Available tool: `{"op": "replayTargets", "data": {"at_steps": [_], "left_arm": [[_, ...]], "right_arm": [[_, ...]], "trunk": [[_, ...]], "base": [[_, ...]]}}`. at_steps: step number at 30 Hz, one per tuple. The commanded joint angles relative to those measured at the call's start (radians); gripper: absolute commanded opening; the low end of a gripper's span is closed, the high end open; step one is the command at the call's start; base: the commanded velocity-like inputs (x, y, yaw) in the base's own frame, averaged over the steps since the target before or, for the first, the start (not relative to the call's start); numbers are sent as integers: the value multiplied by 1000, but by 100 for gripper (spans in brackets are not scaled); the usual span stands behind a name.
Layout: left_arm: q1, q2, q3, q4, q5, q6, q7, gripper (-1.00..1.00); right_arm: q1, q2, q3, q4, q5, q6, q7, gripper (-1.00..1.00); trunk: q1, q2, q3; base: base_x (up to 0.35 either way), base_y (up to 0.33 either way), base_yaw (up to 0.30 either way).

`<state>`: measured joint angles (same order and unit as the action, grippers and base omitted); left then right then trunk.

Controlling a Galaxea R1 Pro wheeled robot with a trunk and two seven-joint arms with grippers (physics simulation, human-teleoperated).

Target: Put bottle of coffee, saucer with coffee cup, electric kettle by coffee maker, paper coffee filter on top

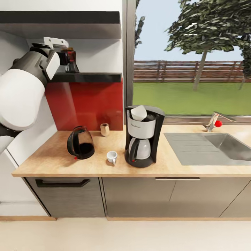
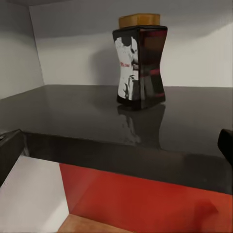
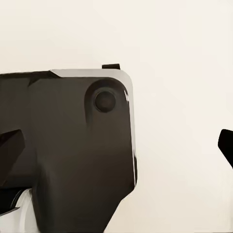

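Observation:
The bottle of coffee [image 1: 71, 60] [image 2: 141, 60], dark with a yellow cap, stands upright on the lower kitchen shelf [image 1: 87, 77] [image 2: 97, 121]. My left gripper [image 1: 65, 57] [image 2: 117, 148] is open at the shelf's front edge, short of the bottle. On the kitchen countertop [image 1: 52, 157] stands the coffee maker [image 1: 143, 137] with the paper coffee filter [image 1: 138, 112] lying in its top. The coffee cup [image 1: 112, 157] rests on the bare wood just left of it, and the electric kettle [image 1: 81, 143] farther left. The saucer is out of view. My right gripper [image 3: 119, 145] is open and holds nothing.
A small beige wooden pot [image 1: 104, 129] stands by the red wall panel [image 1: 87, 104]. An upper shelf [image 1: 59, 17] hangs above the bottle. The steel sink [image 1: 216, 146] and tap [image 1: 214, 122] lie right of the coffee maker, under the window.

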<state>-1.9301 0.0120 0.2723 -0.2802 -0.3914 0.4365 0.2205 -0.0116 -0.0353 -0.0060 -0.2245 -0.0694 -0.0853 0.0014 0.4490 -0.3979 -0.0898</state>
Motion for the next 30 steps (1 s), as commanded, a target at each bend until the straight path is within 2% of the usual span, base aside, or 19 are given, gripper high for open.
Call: {"op": "replayTargets", "data": {"at_steps": [1, 5, 13, 19, 30], "left_arm": [[-1, -1, 4, 0, -3, 3, 1, 100], [-1, -1, 5, 0, -3, 2, 0, 100], [0, -3, 4, 0, -3, 1, 0, 100], [0, -3, 5, 0, -3, 2, 0, 100], [0, -1, 4, 0, -3, 2, -1, 100]], "right_arm": [[-1, 0, 0, 1, -7, -4, 0, 100], [-1, 0, 0, 1, -7, -4, 0, 100], [-1, 0, 0, 1, -7, -4, 0, 100], [-1, 0, 0, 1, -7, -4, 0, 100], [-1, 0, 0, 1, -7, -4, 0, 100]], "trunk": [[1, -2, -3], [1, -2, -6], [1, -2, -6], [1, -2, -6], [1, -2, -6]], "base": [[282, 0, 212], [247, 0, 113], [51, 0, 13], [267, 0, 0], [80, 0, 0]]}}
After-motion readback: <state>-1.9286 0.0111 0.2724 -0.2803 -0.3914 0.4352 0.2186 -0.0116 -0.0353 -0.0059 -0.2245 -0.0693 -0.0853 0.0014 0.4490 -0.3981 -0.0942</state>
